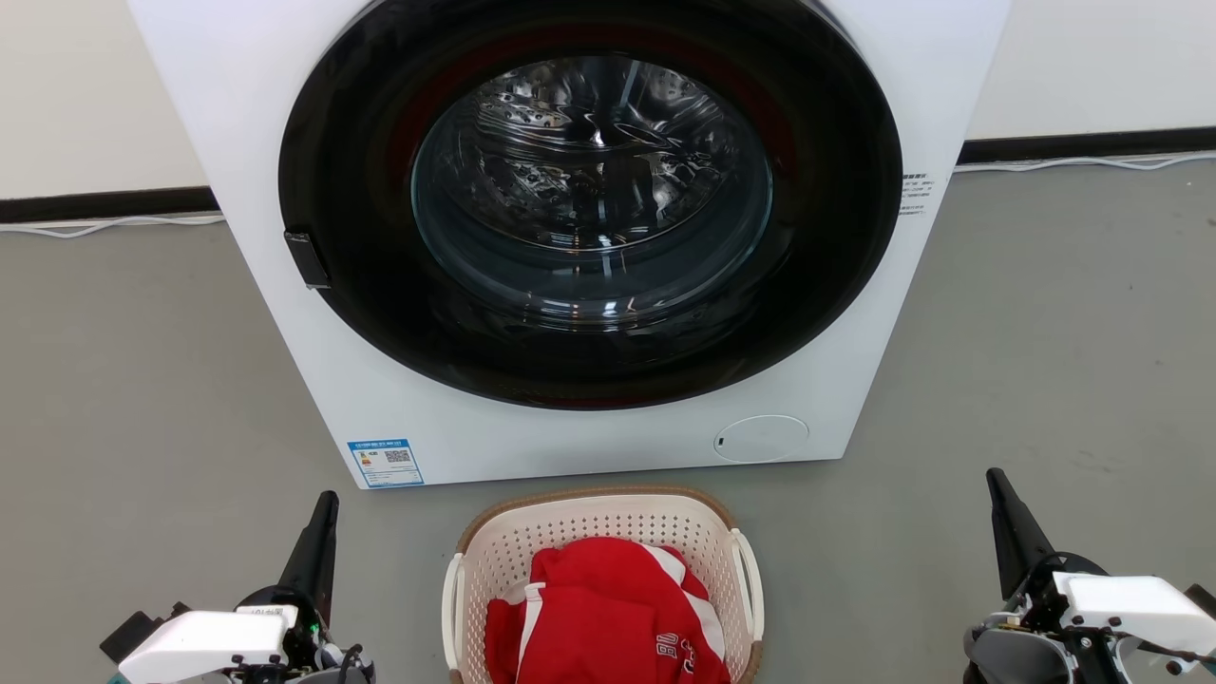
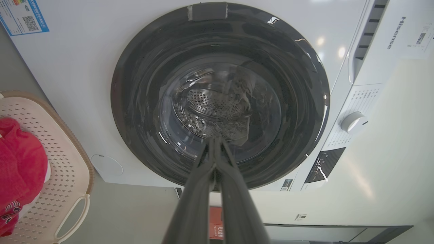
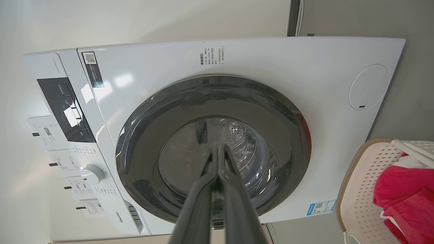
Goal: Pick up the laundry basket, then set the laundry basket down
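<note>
The laundry basket [image 1: 608,518] stands on the grey floor just in front of the washing machine, cream-white and perforated with a brown rim and white side handles. Red and white clothing lies inside it. The basket [image 2: 64,169] fills the left edge of the left wrist view, and the basket [image 3: 362,189] sits at the lower right of the right wrist view. My left gripper [image 1: 328,499] is shut and empty, left of the basket and apart from it. My right gripper [image 1: 993,475] is shut and empty, well to the basket's right. Both point at the machine.
A white front-loading washing machine [image 1: 285,142] with a dark round door [image 1: 589,199], closed, stands right behind the basket. Grey floor [image 1: 123,380] lies open on both sides of it. A white wall with a black skirting and a white cable runs behind.
</note>
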Controlling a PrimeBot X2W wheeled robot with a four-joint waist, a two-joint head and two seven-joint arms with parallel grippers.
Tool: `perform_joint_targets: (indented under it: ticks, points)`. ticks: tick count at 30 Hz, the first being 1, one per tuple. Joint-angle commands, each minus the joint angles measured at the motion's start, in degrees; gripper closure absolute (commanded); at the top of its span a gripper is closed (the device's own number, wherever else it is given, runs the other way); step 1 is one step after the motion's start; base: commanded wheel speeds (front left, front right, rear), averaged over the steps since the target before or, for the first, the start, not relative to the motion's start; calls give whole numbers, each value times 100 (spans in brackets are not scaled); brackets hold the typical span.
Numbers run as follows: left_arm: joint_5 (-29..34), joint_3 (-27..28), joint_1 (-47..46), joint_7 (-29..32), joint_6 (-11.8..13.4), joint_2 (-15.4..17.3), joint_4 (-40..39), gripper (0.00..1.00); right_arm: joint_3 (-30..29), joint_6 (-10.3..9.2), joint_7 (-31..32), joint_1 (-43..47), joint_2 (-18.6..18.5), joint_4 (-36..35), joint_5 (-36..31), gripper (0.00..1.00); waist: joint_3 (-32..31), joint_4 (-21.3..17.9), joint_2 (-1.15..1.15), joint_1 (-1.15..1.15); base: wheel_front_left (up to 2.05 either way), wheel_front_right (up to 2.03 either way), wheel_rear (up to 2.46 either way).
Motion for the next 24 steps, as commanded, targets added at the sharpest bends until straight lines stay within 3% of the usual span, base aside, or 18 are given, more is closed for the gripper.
perform_joint_targets:
  ticks: [1,24]
  points:
    - [-30,140,-317,33,-43,76,-167,100,107,41,43,-233,-25,-151,39,100,0,0,0,0,0,0,0]
    - [-30,140,-317,33,-43,76,-167,100,107,41,43,-233,-25,-151,39,100,0,0,0,0,0,0,0]
